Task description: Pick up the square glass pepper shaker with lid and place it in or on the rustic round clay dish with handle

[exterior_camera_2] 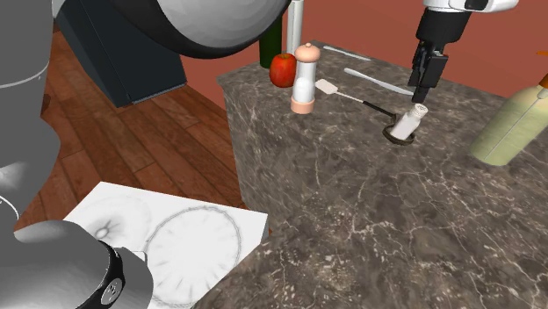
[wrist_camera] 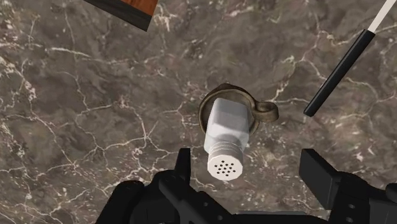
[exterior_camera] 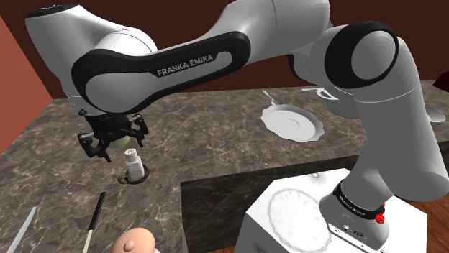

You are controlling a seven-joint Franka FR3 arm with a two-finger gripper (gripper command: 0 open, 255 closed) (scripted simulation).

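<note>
The gripper [exterior_camera: 115, 146] hangs just above the dark veined counter [exterior_camera: 216, 136] with its two black fingers [wrist_camera: 183, 168] spread apart and nothing between them in contact. The pepper shaker [exterior_camera: 132, 164], drawn pale grey-white with a round perforated cap, stands inside the small brown round dish [exterior_camera: 144, 175], so it already rests in the dish and not in the gripper. In the shoulder view the shaker sits just beside and below the gripper, at about five o'clock from it. In the second exterior view the gripper [exterior_camera_2: 422, 86] is poised over the shaker [exterior_camera_2: 408, 121], which lies at roughly six to seven o'clock from the fingertips and close under them, leaning a little in the dish [exterior_camera_2: 392, 138]. Seen from the wrist, the shaker [wrist_camera: 226, 130] lies ahead of the open gripper [wrist_camera: 251, 175]; its cap falls within the gap, nearer one finger than the other, touching neither. The dish [wrist_camera: 205, 111] rings the shaker's base, its small handle [wrist_camera: 267, 113] jutting toward a black-handled utensil [wrist_camera: 337, 76] that lies nearby on the counter. In the shoulder view a white plate [exterior_camera: 291, 122] lies well apart, at about two to three o'clock from the shaker.
</note>
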